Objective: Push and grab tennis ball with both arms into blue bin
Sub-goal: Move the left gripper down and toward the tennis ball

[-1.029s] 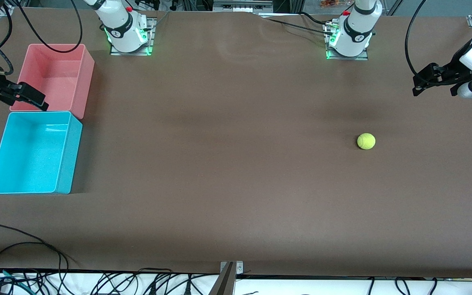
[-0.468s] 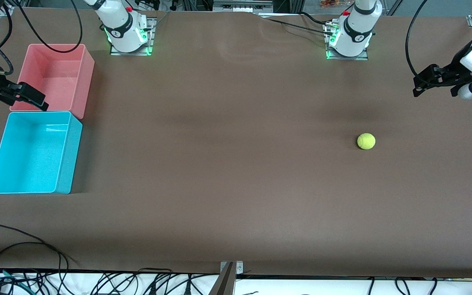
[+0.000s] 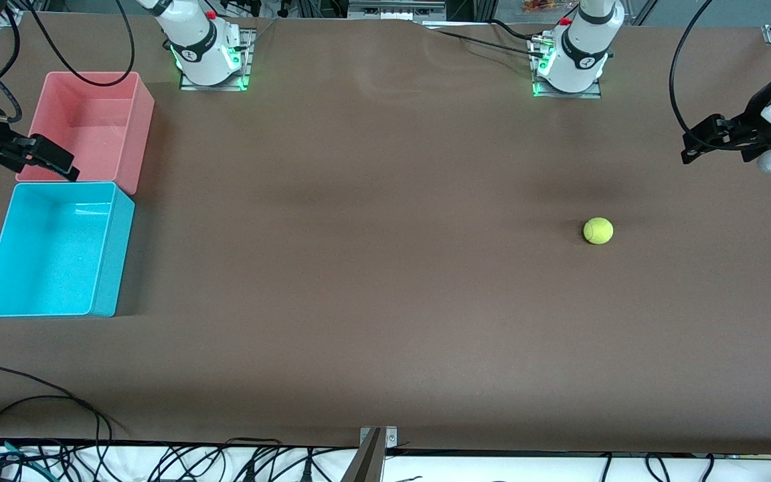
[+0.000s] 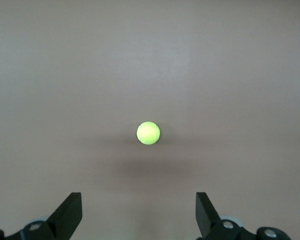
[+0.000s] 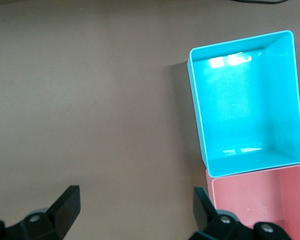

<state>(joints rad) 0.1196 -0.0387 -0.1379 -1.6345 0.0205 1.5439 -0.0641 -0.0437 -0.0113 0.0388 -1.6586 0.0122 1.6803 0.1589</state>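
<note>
A: Start at the fingers. How do they stand?

B: The left gripper has its fingers spread wide with nothing between them; in the left wrist view the tennis ball shows in the gap, but far below on the table. The right gripper is the same, fingers wide apart and empty.

A: And where are they, taking the tennis ball as the mark?

B: The tennis ball lies alone on the table toward the left arm's end. The left gripper hangs above the open table at that end, well apart from the ball. The right gripper is at the right arm's end, well apart from the ball, over the near rim of the pink bin.

A: The blue bin?

B: The blue bin sits well apart from the ball, at the right arm's end, touching the pink bin and nearer the front camera than it. Both bins are empty.
</note>
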